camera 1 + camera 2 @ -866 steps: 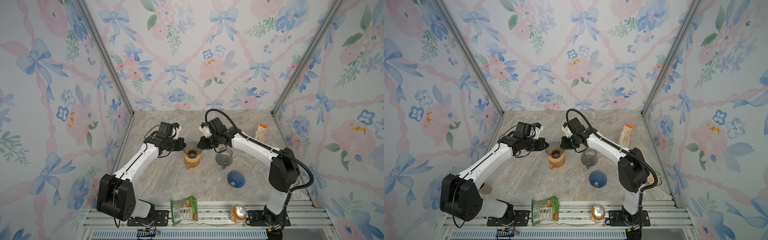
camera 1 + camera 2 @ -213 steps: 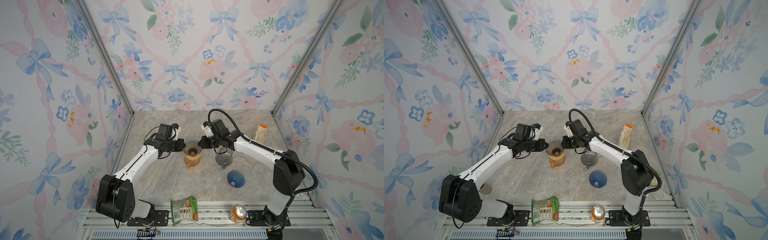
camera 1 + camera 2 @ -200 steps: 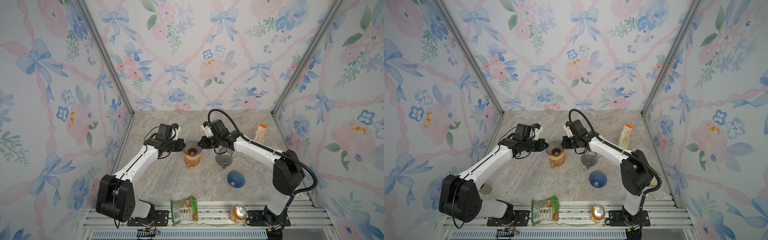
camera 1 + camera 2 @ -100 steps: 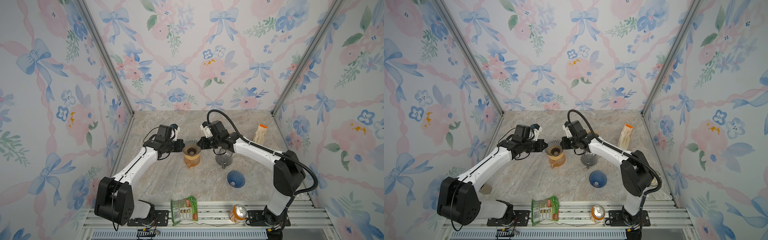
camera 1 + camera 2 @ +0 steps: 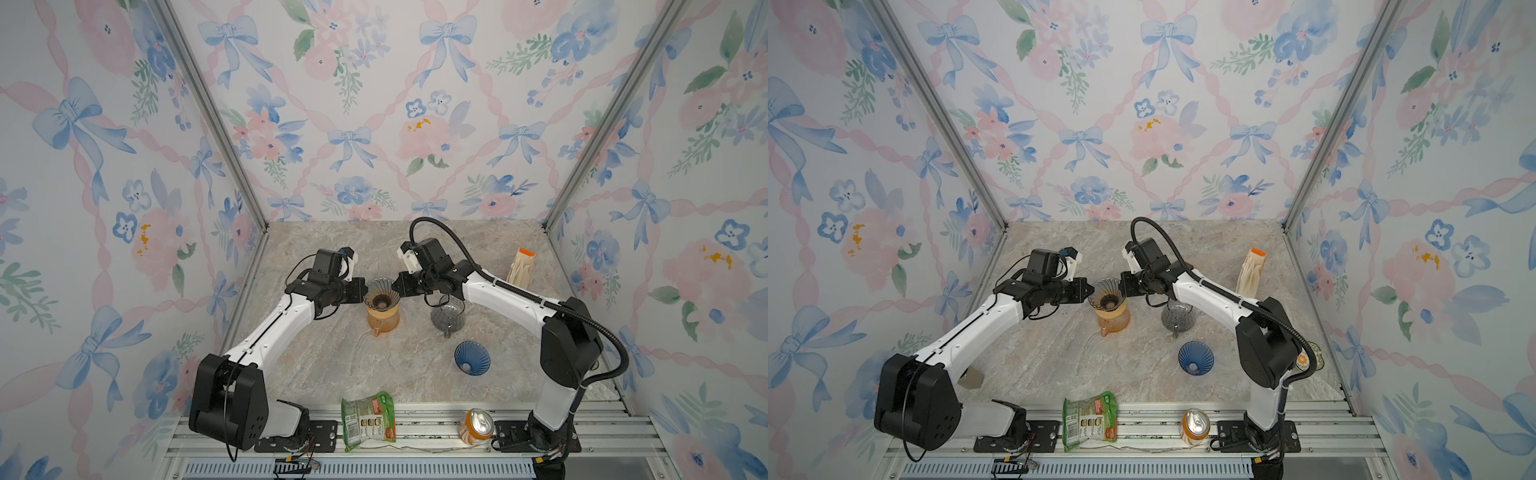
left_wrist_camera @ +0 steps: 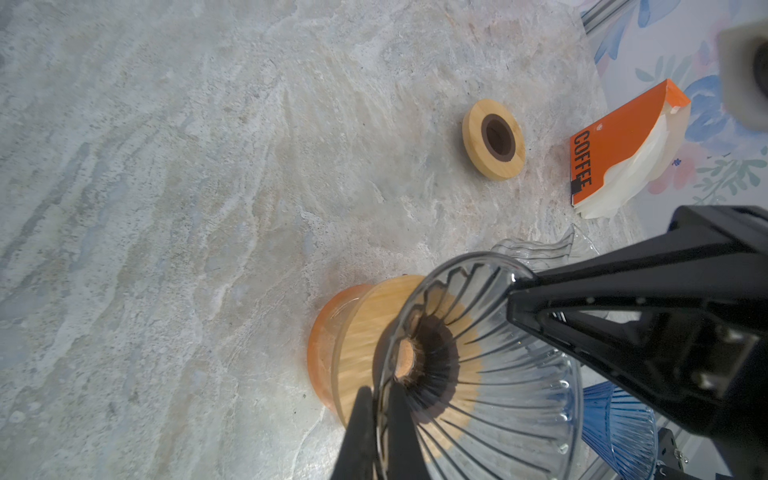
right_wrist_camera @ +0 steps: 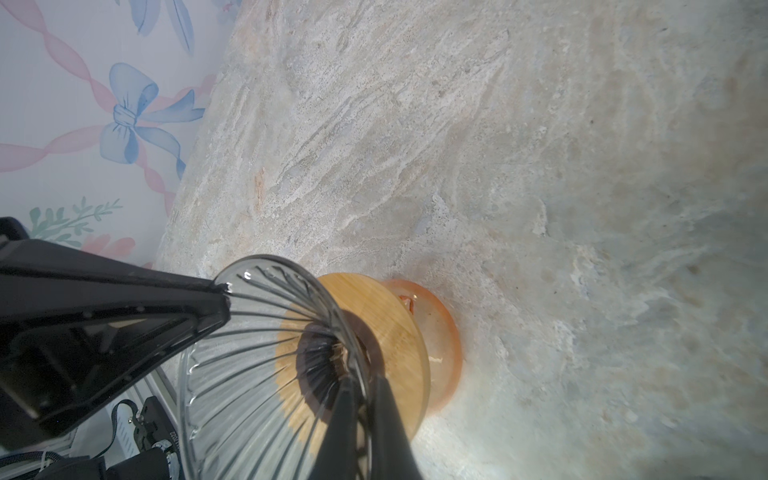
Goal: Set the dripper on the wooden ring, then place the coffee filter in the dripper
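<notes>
The clear ribbed glass dripper (image 5: 380,291) (image 5: 1106,291) sits with its wooden collar on an orange carafe (image 5: 382,321) (image 5: 1113,321) mid-table. My left gripper (image 5: 365,291) (image 6: 380,392) is shut on the dripper's (image 6: 498,374) rim from the left. From the opposite side, my right gripper (image 5: 397,287) (image 7: 363,384) is shut on the dripper's (image 7: 257,353) rim. White paper coffee filters in an orange "COFFEE" pack (image 5: 521,266) (image 5: 1250,270) (image 6: 623,153) stand at the back right, apart from both grippers. No filter shows inside the dripper.
A wooden ring lid (image 6: 493,139) lies behind the carafe. A grey glass carafe (image 5: 448,318) stands right of the orange one, and a blue dripper (image 5: 471,358) sits nearer the front. A snack bag (image 5: 368,419) and a can (image 5: 476,426) lie on the front rail.
The dripper and both grippers have shifted slightly left and up in the top views. Both grips on the rim have tightened.
</notes>
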Motion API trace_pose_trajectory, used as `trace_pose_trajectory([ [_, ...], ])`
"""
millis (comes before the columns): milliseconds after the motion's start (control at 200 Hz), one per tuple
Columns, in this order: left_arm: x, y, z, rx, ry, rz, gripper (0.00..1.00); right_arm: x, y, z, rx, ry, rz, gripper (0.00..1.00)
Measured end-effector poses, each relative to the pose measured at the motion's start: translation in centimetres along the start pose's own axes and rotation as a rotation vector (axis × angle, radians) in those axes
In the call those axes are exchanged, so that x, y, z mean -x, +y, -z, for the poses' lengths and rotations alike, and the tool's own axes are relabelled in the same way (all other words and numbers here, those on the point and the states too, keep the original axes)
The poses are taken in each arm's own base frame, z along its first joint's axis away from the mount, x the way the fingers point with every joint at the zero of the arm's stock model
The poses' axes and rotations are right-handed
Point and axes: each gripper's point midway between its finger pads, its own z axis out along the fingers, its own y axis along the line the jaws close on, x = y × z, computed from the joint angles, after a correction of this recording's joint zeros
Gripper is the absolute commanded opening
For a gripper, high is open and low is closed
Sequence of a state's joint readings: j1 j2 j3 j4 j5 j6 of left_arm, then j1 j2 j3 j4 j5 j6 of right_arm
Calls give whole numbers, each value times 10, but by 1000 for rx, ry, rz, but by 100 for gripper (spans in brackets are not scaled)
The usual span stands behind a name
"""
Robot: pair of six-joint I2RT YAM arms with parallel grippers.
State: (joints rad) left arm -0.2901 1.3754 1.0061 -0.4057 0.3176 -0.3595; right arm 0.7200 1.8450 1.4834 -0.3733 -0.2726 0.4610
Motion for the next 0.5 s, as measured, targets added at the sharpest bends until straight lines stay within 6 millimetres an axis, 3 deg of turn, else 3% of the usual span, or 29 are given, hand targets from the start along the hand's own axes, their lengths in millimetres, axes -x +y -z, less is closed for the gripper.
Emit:
trace_pose_trajectory([
  [355, 4, 9, 3, 17, 3, 7, 0, 5, 7, -8, 34, 15, 22, 12],
  [500, 6, 9, 3, 17, 4, -4, 5, 1, 7, -8, 35, 40, 44, 17],
])
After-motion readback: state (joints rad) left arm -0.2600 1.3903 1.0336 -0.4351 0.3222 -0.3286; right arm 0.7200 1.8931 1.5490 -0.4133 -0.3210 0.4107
